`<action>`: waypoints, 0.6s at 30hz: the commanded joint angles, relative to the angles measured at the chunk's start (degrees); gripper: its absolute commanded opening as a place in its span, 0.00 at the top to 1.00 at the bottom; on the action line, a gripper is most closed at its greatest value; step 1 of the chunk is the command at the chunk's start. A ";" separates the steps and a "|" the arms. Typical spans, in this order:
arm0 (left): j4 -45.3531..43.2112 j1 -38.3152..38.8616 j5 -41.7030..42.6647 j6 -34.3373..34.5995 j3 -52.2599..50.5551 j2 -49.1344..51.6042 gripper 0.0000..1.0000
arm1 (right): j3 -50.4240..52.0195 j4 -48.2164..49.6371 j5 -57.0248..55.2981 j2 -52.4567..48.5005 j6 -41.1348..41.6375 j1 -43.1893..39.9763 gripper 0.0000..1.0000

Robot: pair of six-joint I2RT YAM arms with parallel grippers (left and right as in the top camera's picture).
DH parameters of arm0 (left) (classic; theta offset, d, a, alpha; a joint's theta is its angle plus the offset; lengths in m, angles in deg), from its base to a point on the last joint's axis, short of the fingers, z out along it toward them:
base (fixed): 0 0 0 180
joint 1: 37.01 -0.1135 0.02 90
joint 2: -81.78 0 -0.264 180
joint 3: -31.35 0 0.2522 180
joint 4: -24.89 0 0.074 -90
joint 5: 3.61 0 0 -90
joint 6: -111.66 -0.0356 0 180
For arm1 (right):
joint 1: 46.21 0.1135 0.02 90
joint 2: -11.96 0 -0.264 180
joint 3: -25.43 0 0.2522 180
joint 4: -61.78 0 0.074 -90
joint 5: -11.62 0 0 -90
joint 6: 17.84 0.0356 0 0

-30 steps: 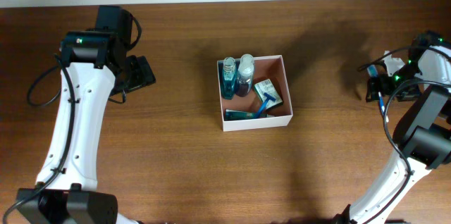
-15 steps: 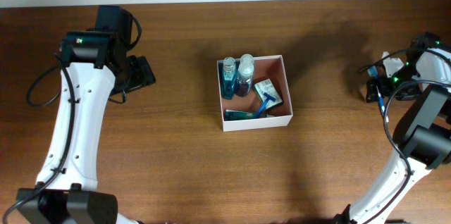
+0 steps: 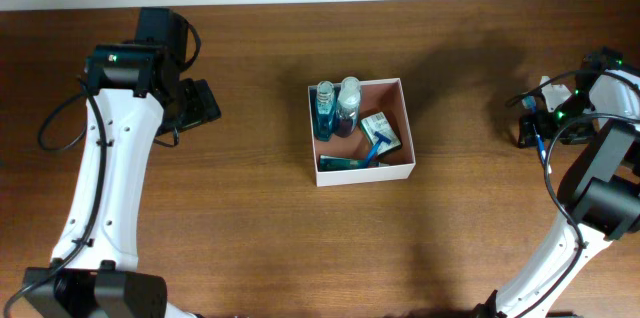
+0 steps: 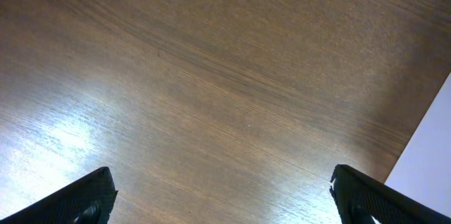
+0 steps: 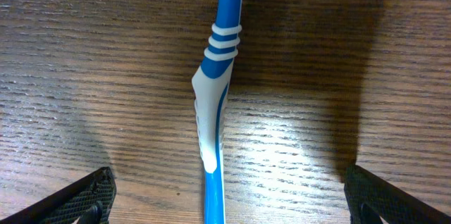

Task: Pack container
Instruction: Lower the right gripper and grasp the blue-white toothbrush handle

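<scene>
Two fingertips [image 5: 88, 197] of the right gripper [image 5: 243, 199] are seen at the lower corners of the right wrist view, spread wide with nothing gripped. A blue-and-white toothbrush [image 5: 215, 111] is noted lying flat on the wooden table [image 5: 106, 76] between them, running up the middle of the frame and touched by neither. The left gripper [image 4: 232, 199] is likewise spread wide, holding nothing, with only wood grain between its tips. Farther off, in the overhead view, the container [image 3: 393, 101] is found at the centre of the frame, well apart from both grippers. Inside it, two bottles [image 3: 324, 108] are seen along the upper left wall, a small green-and-white box [image 3: 381, 128] right of centre, and a teal tube [image 3: 340, 161] along the lower wall.
</scene>
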 commanded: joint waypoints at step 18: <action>-0.11 -0.13 -0.44 0.52 -0.24 0.44 0.01 | 4.09 2.73 -1.99 -1.05 0.24 -0.28 0.01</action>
